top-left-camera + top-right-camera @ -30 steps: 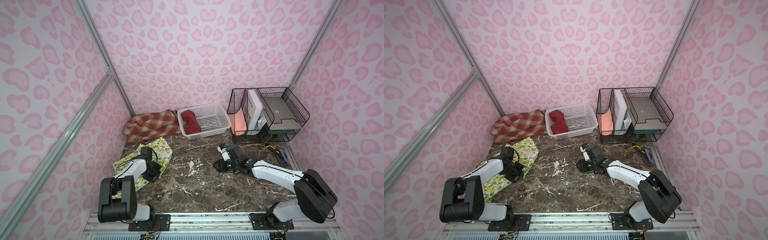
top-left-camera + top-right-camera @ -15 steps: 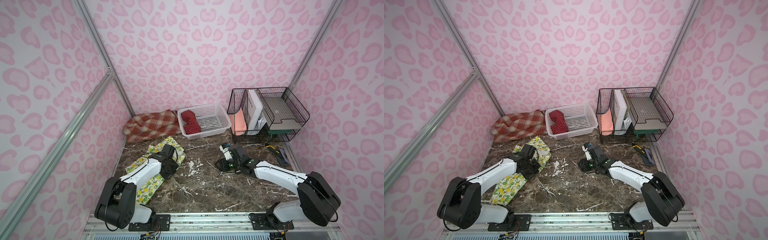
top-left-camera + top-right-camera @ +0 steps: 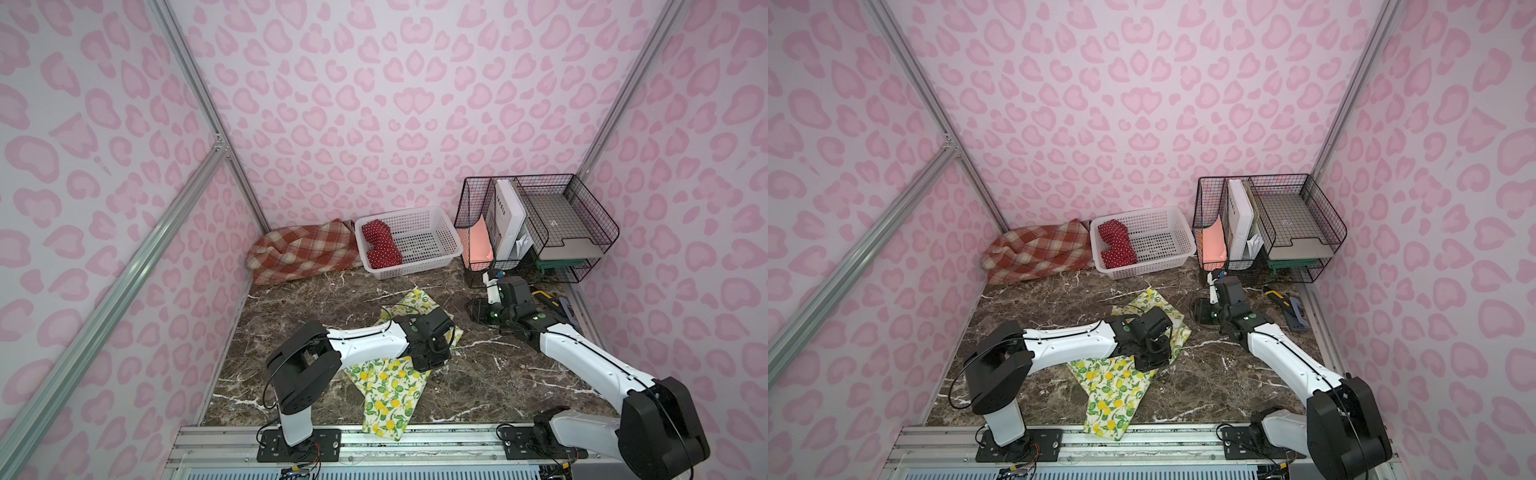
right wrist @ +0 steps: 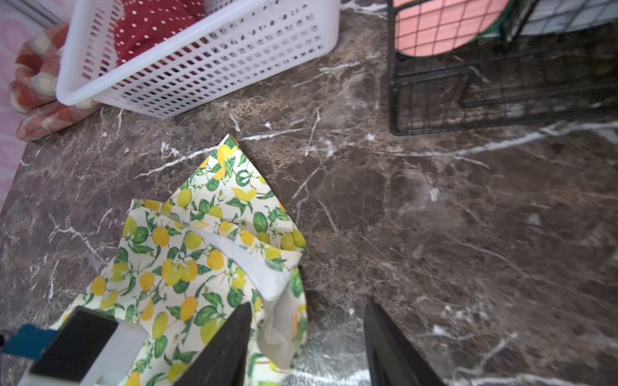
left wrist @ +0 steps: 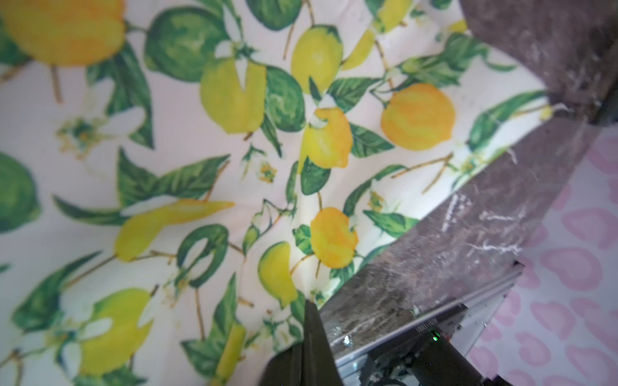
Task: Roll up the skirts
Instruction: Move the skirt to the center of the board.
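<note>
The red polka-dot skirt (image 3: pixel 380 245) looks rolled in the white basket (image 3: pixel 436 266). The left pincer (image 3: pixel 431 360) clamps the flat lemon skirt (image 3: pixel 388 390); the right pincer (image 4: pixel 306 309) gapes empty. The plaid skirt (image 3: pixel 303 253) lies crumpled far left.

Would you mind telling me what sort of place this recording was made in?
Probably a staged robot test booth, not a real home: pink printed wall panels on aluminium framing, a marble-look tabletop, a left arm and right arm bolted to a rail.
</note>
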Robot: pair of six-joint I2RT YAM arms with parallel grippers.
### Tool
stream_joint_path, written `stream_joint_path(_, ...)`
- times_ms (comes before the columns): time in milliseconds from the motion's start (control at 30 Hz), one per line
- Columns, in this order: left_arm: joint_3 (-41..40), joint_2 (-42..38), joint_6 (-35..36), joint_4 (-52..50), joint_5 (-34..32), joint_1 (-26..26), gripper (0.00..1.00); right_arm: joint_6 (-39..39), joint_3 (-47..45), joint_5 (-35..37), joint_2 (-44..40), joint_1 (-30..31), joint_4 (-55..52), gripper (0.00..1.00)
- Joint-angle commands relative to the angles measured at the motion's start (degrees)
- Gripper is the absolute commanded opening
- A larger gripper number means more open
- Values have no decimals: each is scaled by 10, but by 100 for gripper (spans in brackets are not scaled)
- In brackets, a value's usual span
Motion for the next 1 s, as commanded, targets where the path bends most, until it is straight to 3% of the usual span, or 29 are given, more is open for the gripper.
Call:
stream_joint_path(0,22,10,60,19,75,-7,6,10,-2,2,1,-6,-9,59)
stream_joint_path(100,15,-19,85,-31,54,-9,53,13,5,-5,20,-7,-2,59)
stream_joint_path(200,-7,-72,101,-77,14,-10,66,19,14,-13,40,-4,13,60)
stream_joint_path(267,-22,-110,109,-104,-13,-10,87,20,25,-16,56,6,20,60)
stream_joint_path(433,-59,-224,97,-212,-153,17,85,20,77,14,120,96,26,59)
stream_joint_path(600,-209,-370,59,-225,-169,190,69,33,163,24,227,202,29,59)
stream_joint_path(667,-248,-405,53,-234,-190,236,63,35,211,27,272,233,19,60)
stream_joint_path(800,-301,-432,55,-197,-208,289,65,48,297,44,358,266,-3,61)
stream_joint_path(967,-314,-387,83,-128,-215,299,70,66,343,102,407,275,-31,61)
